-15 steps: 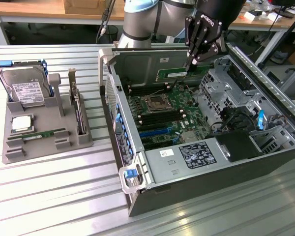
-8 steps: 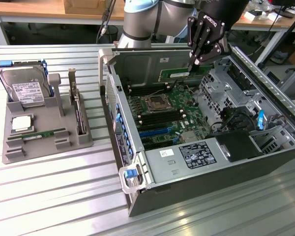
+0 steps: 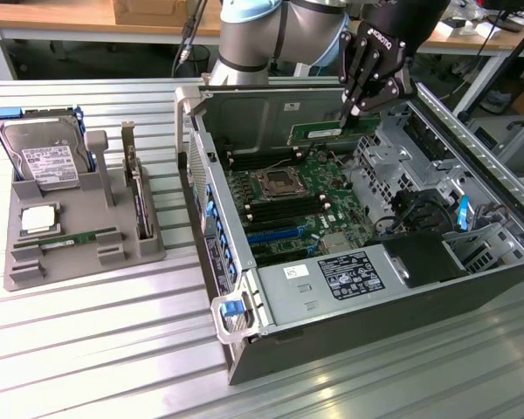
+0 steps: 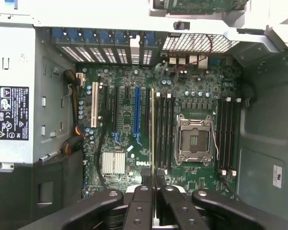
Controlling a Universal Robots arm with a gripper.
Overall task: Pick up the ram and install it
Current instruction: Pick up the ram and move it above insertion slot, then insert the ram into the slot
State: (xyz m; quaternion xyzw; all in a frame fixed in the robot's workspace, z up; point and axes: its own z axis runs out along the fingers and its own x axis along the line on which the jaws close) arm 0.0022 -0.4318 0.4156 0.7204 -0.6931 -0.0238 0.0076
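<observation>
We see the ram (image 3: pixel 319 133), a long thin green stick, gripped near its middle and held level, on edge, above the motherboard (image 3: pixel 288 196).

Silver arm (image 3: pixel 244 37), black fingers (image 3: pixel 356 87)

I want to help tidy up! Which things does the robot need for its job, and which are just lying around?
For the job: gripper, ram stick it holds, board in the computer case.
Lying about: hard drive, silver chip, second ram stick, upright card, gray tray.
</observation>
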